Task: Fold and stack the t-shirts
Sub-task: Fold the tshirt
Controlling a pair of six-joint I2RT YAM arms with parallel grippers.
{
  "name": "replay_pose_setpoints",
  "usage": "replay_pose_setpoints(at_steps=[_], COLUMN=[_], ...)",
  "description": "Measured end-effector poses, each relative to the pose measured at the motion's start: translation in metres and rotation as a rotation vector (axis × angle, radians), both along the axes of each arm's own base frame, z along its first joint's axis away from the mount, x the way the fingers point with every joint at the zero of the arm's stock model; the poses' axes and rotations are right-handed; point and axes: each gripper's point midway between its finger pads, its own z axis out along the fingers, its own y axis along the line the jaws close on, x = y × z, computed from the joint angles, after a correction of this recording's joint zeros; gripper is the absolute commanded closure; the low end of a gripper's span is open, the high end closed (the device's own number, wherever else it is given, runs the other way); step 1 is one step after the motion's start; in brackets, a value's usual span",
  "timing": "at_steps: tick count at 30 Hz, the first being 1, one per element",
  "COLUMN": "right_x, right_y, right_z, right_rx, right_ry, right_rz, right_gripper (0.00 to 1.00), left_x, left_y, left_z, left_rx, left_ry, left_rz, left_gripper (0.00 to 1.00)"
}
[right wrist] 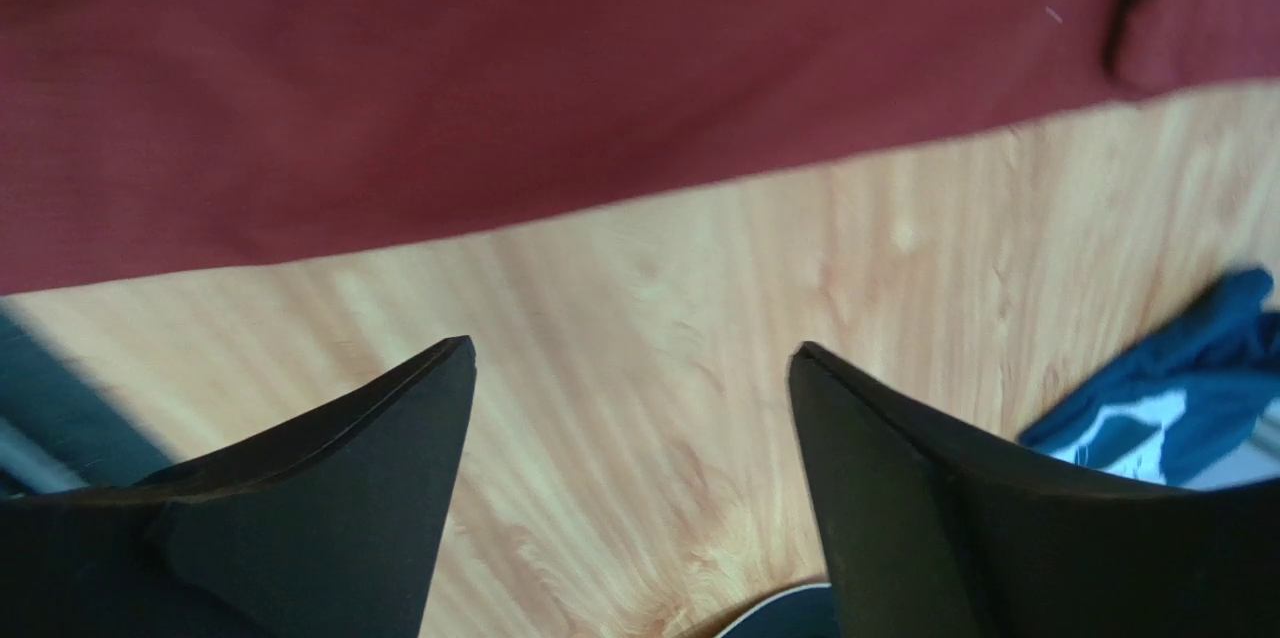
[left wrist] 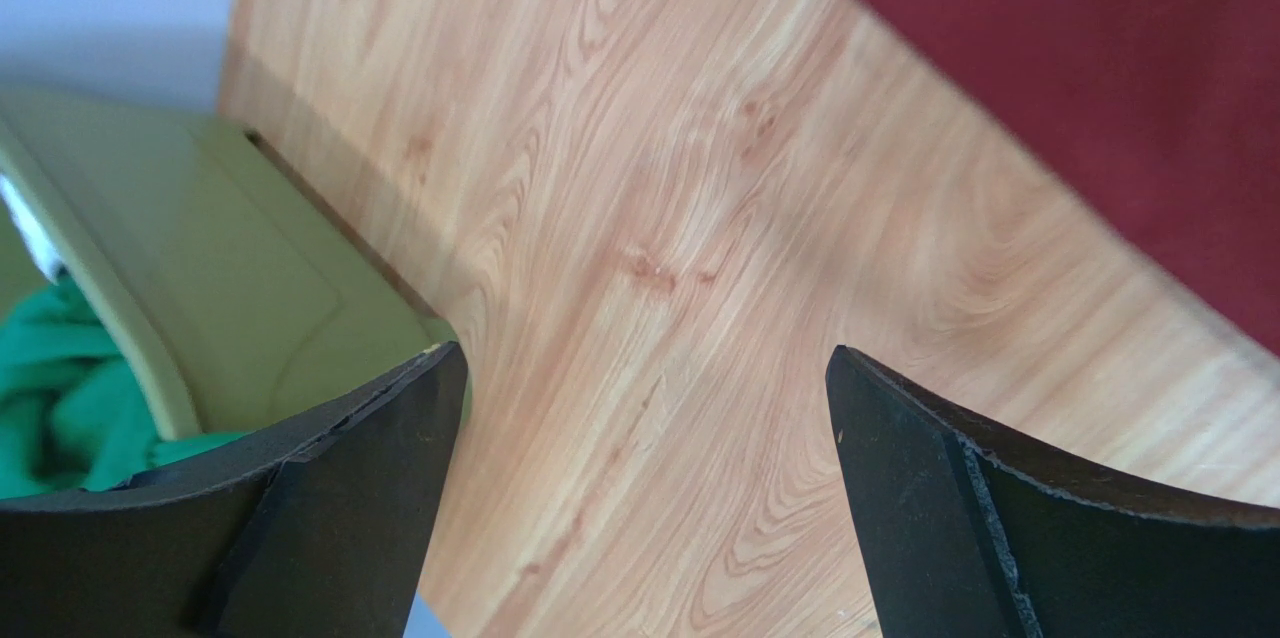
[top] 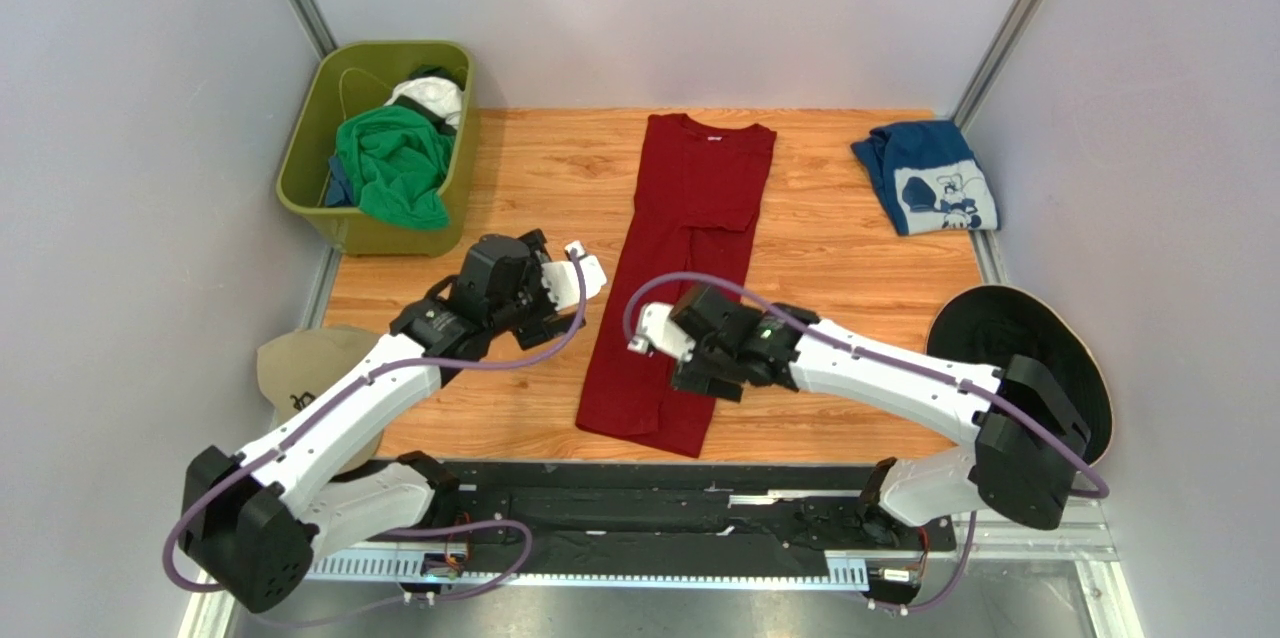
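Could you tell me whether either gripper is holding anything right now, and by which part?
Nothing is held: the left gripper and right gripper are both open and empty.

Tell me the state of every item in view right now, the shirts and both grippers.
dark red t-shirt: folded into a long strip, lying flat.
navy t-shirt: roughly folded, far right corner.
green t-shirt: crumpled in the bin.
left gripper: open, empty.
right gripper: open, empty.

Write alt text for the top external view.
A dark red t-shirt lies folded into a long strip on the wooden table, the left gripper beside it and the right gripper over it. A green t-shirt sits in a bin far left; a folded navy t-shirt lies far right.
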Motion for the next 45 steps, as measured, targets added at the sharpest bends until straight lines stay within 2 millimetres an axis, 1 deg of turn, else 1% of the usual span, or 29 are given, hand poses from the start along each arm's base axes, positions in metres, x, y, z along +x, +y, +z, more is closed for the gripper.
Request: replay_pose_setpoints(at_steps=[2, 3, 5, 7, 9, 11, 14, 17, 21, 24, 27, 33, 39, 45], right_x=[-0.021, -0.029, -0.038, -0.049, -0.059, -0.070, -0.085, -0.097, -0.109, -0.112, -0.111, -0.105, -0.101, -0.100], right_y=[0.018, 0.024, 0.037, 0.053, 0.068, 0.083, 0.098, 0.110, 0.120, 0.125, 0.129, 0.137, 0.138, 0.141], right_z=[-0.005, -0.008, -0.011, -0.014, -0.015, -0.015, -0.017, -0.019, -0.027, -0.035, -0.041, -0.048, -0.066, -0.075], right_rx=[-0.011, -0.021, -0.038, -0.053, -0.056, -0.053, -0.045, -0.035, -0.029, -0.032, -0.034, -0.015, -0.035, -0.034], right_ry=[0.040, 0.060, 0.086, 0.108, 0.122, 0.134, 0.157, 0.184, 0.216, 0.227, 0.227, 0.230, 0.260, 0.283], right_rz=[0.071, 0.093, 0.128, 0.174, 0.218, 0.267, 0.321, 0.364, 0.403, 0.417, 0.432, 0.441, 0.439, 0.446], right_gripper=[0.24, 0.24, 0.24, 0.24, 0.24, 0.24, 0.24, 0.23, 0.23, 0.22, 0.22, 0.22, 0.23, 0.23], left_x=[0.010, 0.014, 0.022, 0.031, 0.042, 0.056, 0.069, 0.075, 0.078, 0.078, 0.078, 0.080, 0.080, 0.081], left_y=[0.012, 0.016, 0.026, 0.036, 0.044, 0.050, 0.054, 0.051, 0.047, 0.047, 0.047, 0.045, 0.044, 0.044], left_z=[-0.012, -0.018, -0.032, -0.040, -0.040, -0.035, -0.027, -0.027, -0.037, -0.046, -0.051, -0.050, -0.049, -0.049], left_rx=[0.002, 0.003, -0.003, -0.012, -0.031, -0.051, -0.073, -0.082, -0.084, -0.080, -0.078, -0.085, -0.085, -0.080], left_ry=[0.038, 0.057, 0.109, 0.146, 0.165, 0.166, 0.155, 0.156, 0.185, 0.212, 0.227, 0.221, 0.217, 0.213], left_rz=[0.044, 0.057, 0.086, 0.119, 0.145, 0.169, 0.181, 0.172, 0.161, 0.161, 0.161, 0.155, 0.145, 0.139], left_gripper=[0.01, 0.01, 0.01, 0.01, 0.02, 0.02, 0.02, 0.02, 0.02, 0.01, 0.01, 0.01, 0.01, 0.01])
